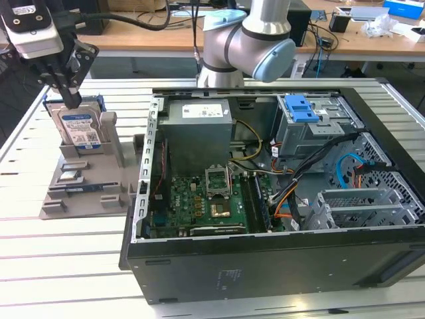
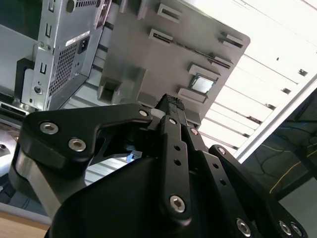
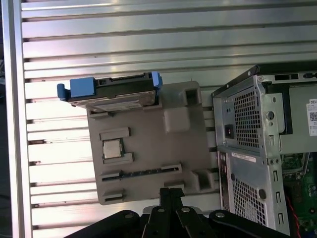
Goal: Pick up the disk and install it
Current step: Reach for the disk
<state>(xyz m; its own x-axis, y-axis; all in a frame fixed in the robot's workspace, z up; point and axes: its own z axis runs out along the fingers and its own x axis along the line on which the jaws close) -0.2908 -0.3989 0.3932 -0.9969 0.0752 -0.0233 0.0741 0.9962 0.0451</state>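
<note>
The disk [image 1: 80,127] stands in a grey holder [image 1: 83,199], closed empty fingers [image 1: 68,93] pointing down near its top.

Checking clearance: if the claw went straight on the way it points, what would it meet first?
Probably the flat part of the grey holder in front of the standing hard drive, right under the claw, though depth is hard to judge.

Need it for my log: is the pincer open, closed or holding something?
The pincer is closed and empty, near the hard drive.
</note>
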